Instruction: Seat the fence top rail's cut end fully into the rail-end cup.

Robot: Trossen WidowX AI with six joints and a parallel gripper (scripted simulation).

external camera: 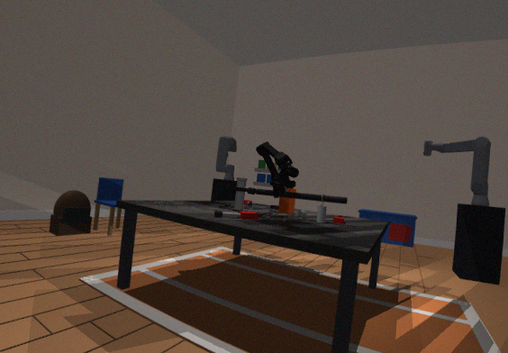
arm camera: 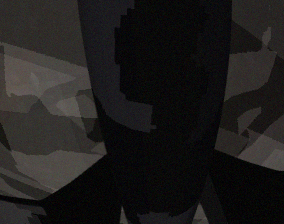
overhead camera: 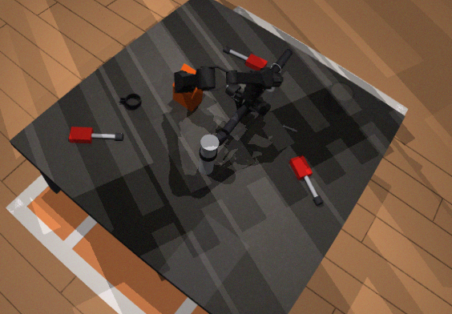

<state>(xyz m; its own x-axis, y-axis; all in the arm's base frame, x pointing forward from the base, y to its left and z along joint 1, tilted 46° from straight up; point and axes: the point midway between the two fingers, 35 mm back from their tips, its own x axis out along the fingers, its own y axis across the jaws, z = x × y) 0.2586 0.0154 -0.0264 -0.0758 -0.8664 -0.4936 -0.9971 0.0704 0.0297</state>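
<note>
The grey big post (overhead camera: pixel 206 167) (external camera: pixel 240 199) stands upright, its brace band (overhead camera: pixel 208 154) up near the pale cap (overhead camera: pixel 209 142). The dark rail-end cup (overhead camera: pixel 221 136) (external camera: pixel 252 191) is on the post's side facing the rail. The long black rail (overhead camera: pixel 236 121) (external camera: pixel 311 195) (arm camera: pixel 163 65) runs nearly level from the cup through the thin loop cap above the small pale post (external camera: pixel 321 214). Rail and cup meet, but how deep the cut end sits cannot be told. My gripper (overhead camera: pixel 248 107) (external camera: pixel 277 194) (arm camera: pixel 153 152) is shut on the rail, between cup and loop.
The arm stands on its orange base. Red-ended tools lie at the left (overhead camera: pixel 81 134), right (overhead camera: pixel 300 167) and back (overhead camera: pixel 256 62) of the dark table (overhead camera: pixel 256 247). A black ring clamp (overhead camera: pixel 133 101) lies at the left; a thin pin (overhead camera: pixel 289 128) lies right of the rail.
</note>
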